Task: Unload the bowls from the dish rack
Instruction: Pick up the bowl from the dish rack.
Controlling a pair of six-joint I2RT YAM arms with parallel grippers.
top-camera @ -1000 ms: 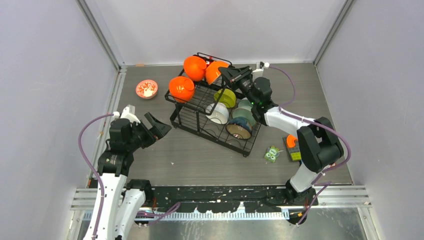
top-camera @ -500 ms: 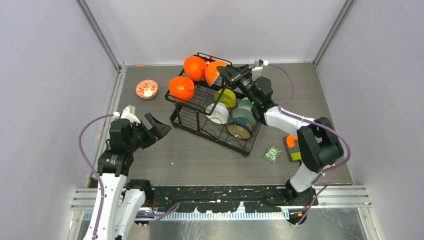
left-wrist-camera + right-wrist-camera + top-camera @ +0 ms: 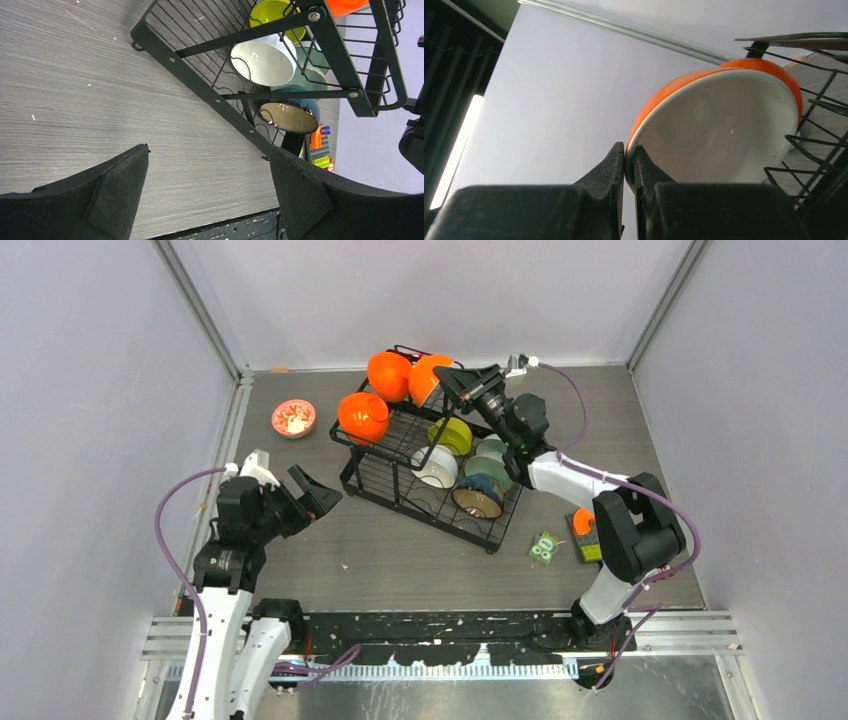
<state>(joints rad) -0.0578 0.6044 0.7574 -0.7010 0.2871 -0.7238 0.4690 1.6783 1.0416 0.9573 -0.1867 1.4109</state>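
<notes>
Illumination even and diffuse; shadows on the worktop soft. Specular glare on the white bowl. Right wrist view: bright light strip at left edge, slightly overexposed

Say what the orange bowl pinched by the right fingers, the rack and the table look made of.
Orange bowl: glazed ceramic or hard plastic, can't tell; glossy orange outside, smooth white inside.
Rack: probably black-coated metal; thin wire grid, flat riveted bars.
Table: matte grey wood-grain surface, likely laminate; fine streaky grain.
</notes>
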